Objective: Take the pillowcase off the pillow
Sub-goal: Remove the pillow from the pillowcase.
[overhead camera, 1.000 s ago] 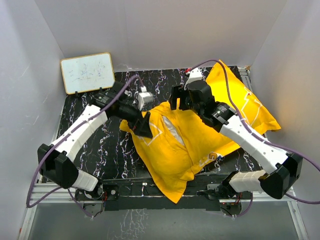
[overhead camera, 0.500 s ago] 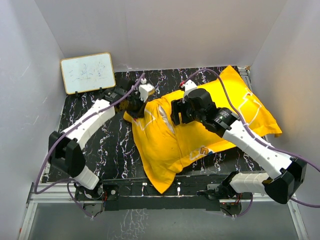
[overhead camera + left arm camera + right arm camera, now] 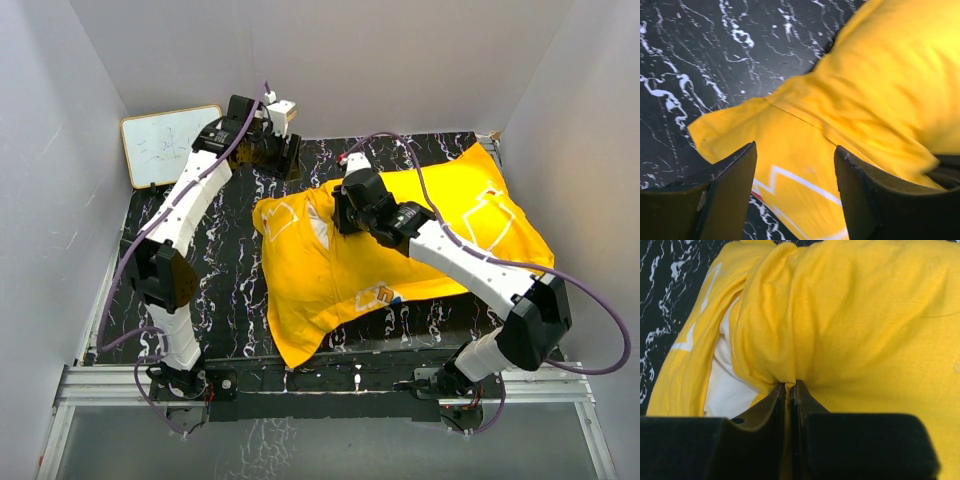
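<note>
My right gripper [image 3: 789, 388] pinches shut on a pillowcase [image 3: 865, 315] fold, lower centre | my left gripper [image 3: 795, 148] gapes, empty | fabric judged thin, limp, light; pillow [image 3: 726, 385] soft | best hold: open hem.

The pillowcase [image 3: 330, 280] is thin, matt yellow cloth, creased; the table [image 3: 225, 300] smooth, black, marble-look.

Black marbled table [image 3: 222, 292], plain white walls [image 3: 350, 60]
</note>
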You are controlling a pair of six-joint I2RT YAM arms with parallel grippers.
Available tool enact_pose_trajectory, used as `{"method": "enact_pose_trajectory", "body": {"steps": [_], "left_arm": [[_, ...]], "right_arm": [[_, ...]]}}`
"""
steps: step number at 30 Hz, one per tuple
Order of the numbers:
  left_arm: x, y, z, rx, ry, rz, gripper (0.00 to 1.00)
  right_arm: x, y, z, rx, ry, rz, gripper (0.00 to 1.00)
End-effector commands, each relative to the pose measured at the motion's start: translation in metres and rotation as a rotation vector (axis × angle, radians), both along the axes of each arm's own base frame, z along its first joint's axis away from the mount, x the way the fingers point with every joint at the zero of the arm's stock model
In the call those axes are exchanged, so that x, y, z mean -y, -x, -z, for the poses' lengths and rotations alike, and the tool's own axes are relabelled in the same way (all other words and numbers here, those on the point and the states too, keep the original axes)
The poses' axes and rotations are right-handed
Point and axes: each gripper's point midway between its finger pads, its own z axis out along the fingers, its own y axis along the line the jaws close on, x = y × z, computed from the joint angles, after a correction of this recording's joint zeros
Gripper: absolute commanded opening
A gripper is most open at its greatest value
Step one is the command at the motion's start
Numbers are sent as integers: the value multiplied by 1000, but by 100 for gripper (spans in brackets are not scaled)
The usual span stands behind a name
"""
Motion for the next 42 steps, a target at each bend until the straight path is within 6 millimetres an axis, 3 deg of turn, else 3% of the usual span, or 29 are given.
{"method": "enact_pose_trajectory", "body": {"steps": [1,5,10,13,19,21,27,33,42], "left_arm": [[0,62,-34,-127,81,65,64],[-7,98,-26,-162,83,127,69],[-7,115,13,-299,84,108,74],[2,116,16,-332,123,124,78],[-3,100,21,-303,73,101,79],[-10,93,29,-281,33,60,74],[-84,86,65,-172,-333,44,66],[-160,81,80,-203,-457,-116,56],[-225,75,100,-173,-553,-257,54]], "right_arm": [[-13,-20,4,-26,-58,73,8],[-27,-30,1,-26,-139,97,8],[-53,-38,-11,-48,-288,105,8],[-64,-39,-13,-53,-329,108,8],[-75,-38,-4,-65,-318,100,8],[-74,-37,3,-68,-300,109,8],[-45,-34,24,-47,-217,189,8],[-27,-25,46,-59,-153,217,8],[-11,-8,66,-87,-141,233,8]]}}
